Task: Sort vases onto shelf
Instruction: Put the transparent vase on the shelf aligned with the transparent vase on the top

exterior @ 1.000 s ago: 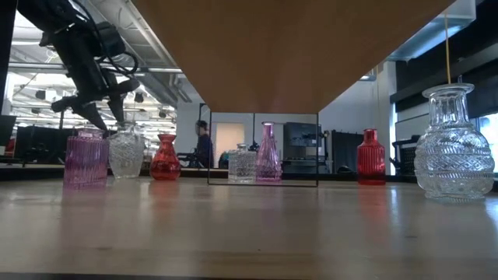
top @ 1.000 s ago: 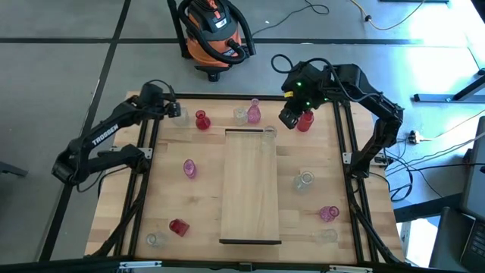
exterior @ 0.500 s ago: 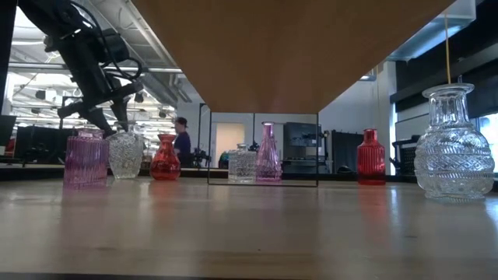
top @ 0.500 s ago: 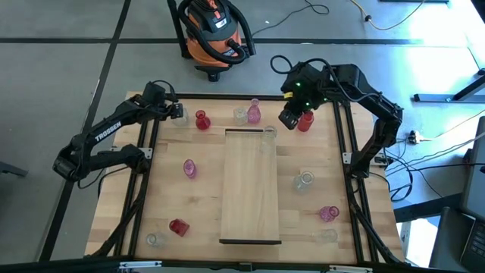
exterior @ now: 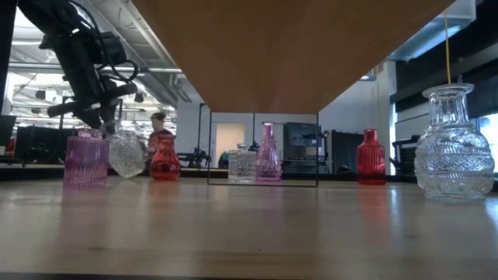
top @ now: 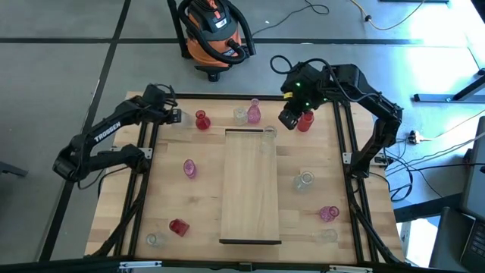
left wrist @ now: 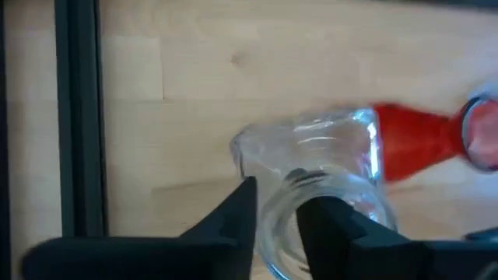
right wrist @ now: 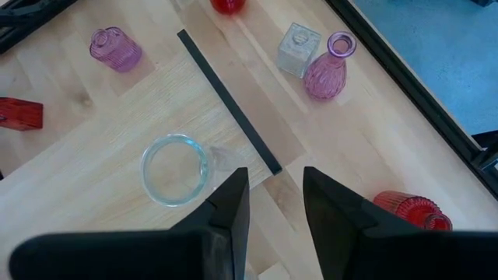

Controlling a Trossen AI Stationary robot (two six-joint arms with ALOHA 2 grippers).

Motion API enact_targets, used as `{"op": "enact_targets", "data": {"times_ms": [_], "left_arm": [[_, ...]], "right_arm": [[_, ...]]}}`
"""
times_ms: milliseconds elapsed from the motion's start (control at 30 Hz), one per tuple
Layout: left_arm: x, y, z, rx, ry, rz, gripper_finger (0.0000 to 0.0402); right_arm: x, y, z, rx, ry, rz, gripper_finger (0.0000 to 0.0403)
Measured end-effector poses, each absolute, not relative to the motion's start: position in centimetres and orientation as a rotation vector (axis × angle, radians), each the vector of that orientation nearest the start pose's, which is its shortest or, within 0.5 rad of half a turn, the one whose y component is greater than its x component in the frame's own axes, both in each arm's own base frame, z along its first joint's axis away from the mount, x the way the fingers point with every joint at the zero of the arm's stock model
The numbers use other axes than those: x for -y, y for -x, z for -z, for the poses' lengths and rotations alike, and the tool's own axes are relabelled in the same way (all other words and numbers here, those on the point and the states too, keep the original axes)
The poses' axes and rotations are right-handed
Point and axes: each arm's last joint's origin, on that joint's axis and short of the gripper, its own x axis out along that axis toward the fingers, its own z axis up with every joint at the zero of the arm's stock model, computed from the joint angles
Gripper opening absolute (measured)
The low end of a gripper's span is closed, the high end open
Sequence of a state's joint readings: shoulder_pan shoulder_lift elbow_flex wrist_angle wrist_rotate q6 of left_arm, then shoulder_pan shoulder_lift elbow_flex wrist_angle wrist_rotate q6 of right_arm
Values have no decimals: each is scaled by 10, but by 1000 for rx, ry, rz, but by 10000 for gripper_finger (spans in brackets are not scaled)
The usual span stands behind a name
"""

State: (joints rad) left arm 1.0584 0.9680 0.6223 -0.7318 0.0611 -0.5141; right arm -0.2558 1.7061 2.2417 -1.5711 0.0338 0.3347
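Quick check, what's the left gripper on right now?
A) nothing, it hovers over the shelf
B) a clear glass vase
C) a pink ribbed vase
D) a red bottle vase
B: in the left wrist view the left gripper has its fingers pinching the rim of the clear vase, one inside the mouth and one outside; the low view shows that vase tilted.

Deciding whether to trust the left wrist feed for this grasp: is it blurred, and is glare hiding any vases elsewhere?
Left wrist view: smeared, the clear vase and red vase have soft edges. High view: clear vases are faint against the tabletop. Low view: bright room behind, vases sharp.
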Motion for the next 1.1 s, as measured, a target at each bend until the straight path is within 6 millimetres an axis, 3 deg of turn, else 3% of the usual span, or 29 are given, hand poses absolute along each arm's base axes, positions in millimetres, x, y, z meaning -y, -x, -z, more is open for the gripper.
{"op": "enact_targets", "data": {"times_ms": [67, 267, 367, 467, 700, 900, 1100], "left_arm": [[-144, -84, -209, -713, 1040, -1124, 43], [-142, -83, -211, -733, 1017, -1101, 43], [-139, -80, -222, -822, 988, -1105, 43], [-137, -78, -248, -893, 917, -1089, 43], [-131, -85, -333, -884, 811, -901, 43], [-127, -123, -382, -993, 724, -713, 43], [-114, -188, -420, -1081, 560, -527, 43]], "right_arm": [[73, -275, -459, -982, -417, 435, 106], [73, -275, -459, -981, -410, 443, 106], [73, -275, -459, -981, -410, 443, 106], [73, -275, -459, -982, -404, 441, 106], [75, -276, -459, -980, -345, 450, 106], [77, -280, -455, -1003, -339, 435, 106], [78, -282, -453, -1014, -337, 427, 106]]}}
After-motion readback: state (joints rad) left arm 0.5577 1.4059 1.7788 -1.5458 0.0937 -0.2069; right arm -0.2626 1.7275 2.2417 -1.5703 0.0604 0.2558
